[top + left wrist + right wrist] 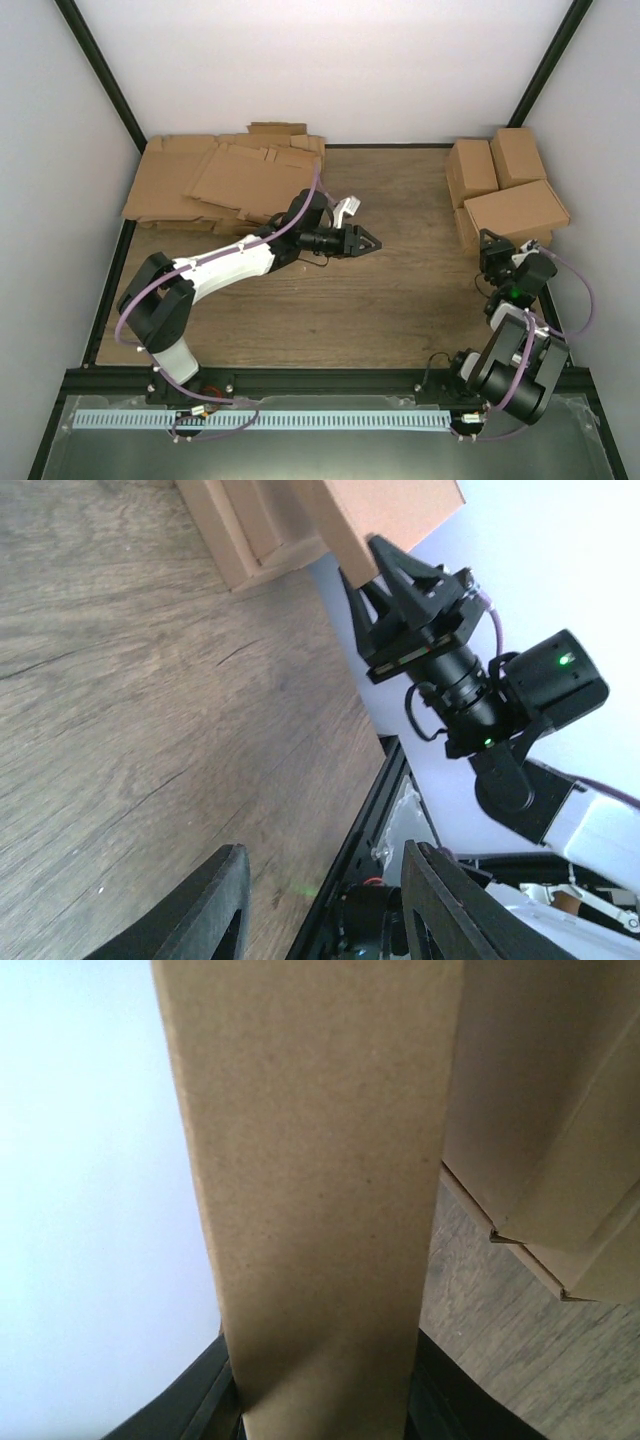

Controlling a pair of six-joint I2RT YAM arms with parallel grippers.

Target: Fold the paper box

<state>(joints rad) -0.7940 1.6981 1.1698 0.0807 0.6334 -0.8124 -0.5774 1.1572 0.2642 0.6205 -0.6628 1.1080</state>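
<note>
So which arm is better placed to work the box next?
The right: the right gripper is clamped on the paper box, while the left gripper hangs open and empty over the table.

Bright, even light from overhead bleaches the white walls (330,70), casts only faint soft shadows on the tabletop (400,300) and keeps the top view sharp, yet the paper box (310,1180) looks soft up close and the left pincer (325,850) sits dark at six o'clock.

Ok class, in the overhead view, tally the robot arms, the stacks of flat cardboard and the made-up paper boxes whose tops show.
Robot arms: 2
Flat cardboard stacks: 1
Paper boxes: 3
Total: 6
</note>
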